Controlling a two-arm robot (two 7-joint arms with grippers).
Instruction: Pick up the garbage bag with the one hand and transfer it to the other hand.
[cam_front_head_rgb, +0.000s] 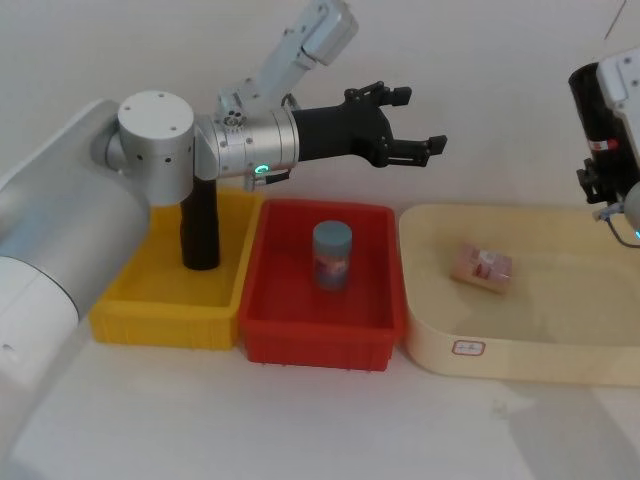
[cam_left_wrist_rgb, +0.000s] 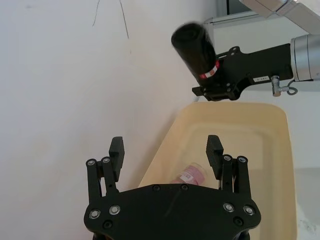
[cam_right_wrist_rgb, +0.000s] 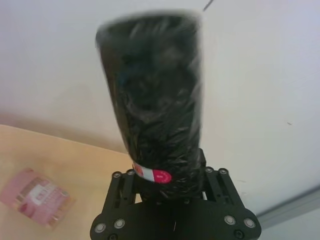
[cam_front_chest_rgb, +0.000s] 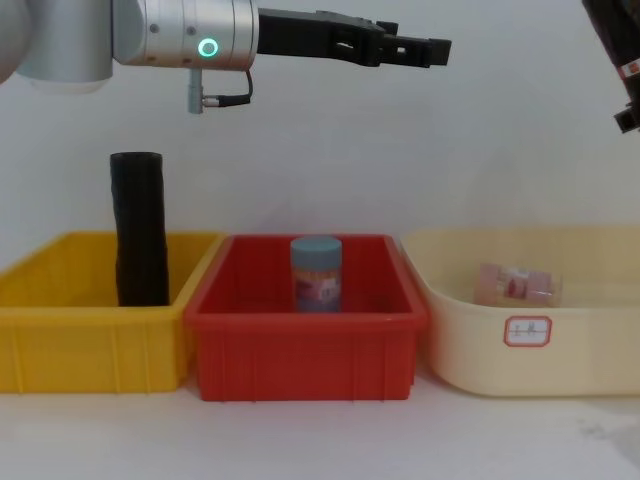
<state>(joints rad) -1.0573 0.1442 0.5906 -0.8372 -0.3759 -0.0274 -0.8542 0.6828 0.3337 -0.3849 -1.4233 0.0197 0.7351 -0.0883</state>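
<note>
Black, crinkled plastic wrapped the garbage bag (cam_right_wrist_rgb: 155, 105), a matte tube with a red and white band near its lower end, and in the right wrist view it stood clamped at that lower end between the fingers of the right end effector (cam_right_wrist_rgb: 167, 182). In the head view the same roll (cam_front_head_rgb: 600, 105) sat at the far right edge of the frame, high above the cream tray (cam_front_head_rgb: 430, 330), partly cut off by the border. The left end effector (cam_front_head_rgb: 405, 125) reached across the upper middle of the head view on its silver arm with the green ring light, its fingers spread apart and holding nothing; in the left wrist view the gap between its fingers (cam_left_wrist_rgb: 116, 152) faced the roll (cam_left_wrist_rgb: 195, 50), with the cream tray between the two. A second black roll (cam_front_chest_rgb: 140, 230) stood upright in the yellow bin (cam_front_chest_rgb: 90, 340) at the left of the chest view. Beside it, touching wall to wall, the red bin (cam_front_chest_rgb: 305, 355) held a blue lidded jar (cam_front_chest_rgb: 316, 272), and the cream tray held a pink wrapped packet (cam_front_chest_rgb: 515, 285). White worktop (cam_front_head_rgb: 300, 420) lay open across the bottom of the head view.
</note>
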